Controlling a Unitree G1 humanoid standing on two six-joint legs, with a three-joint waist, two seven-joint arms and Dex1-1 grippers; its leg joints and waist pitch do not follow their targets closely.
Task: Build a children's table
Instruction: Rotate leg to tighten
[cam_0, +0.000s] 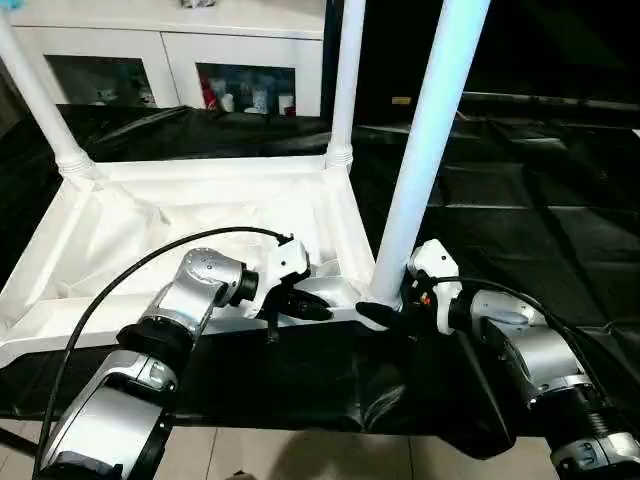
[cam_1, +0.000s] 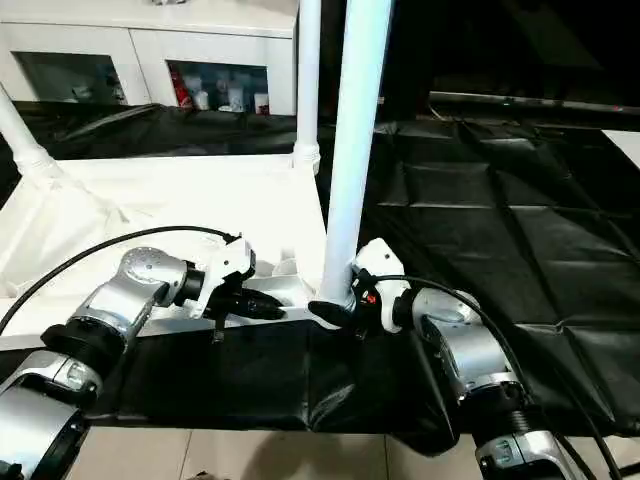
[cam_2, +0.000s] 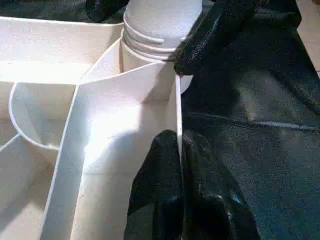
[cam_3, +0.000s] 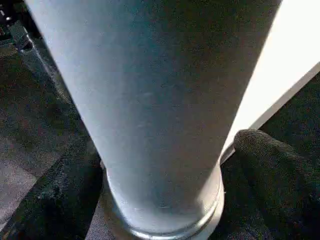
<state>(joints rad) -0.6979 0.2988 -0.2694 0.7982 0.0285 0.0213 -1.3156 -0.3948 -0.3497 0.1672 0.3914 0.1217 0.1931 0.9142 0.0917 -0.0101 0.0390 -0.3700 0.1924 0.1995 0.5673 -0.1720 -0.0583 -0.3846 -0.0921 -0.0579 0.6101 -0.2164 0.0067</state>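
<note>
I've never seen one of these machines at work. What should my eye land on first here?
First, the white table top lying upside down on the black-draped work table, with three white legs rising from its corners. The nearest leg stands tall in the near right corner, the right end effector open around its base. The left end effector is shut on the top's near rim beside it.

The setting looked like a robot test room furnished as a home; a white cabinet (cam_0: 170, 45) with glass doors stood against the back wall, small bottles and jars (cam_0: 250, 98) showing on its shelf; the work table (cam_0: 520, 200) was draped in creased black sheeting, a staged bench rather than household furniture; pale floor tiles (cam_0: 300, 455) showed below its near edge; the far right corner lay dark.
</note>
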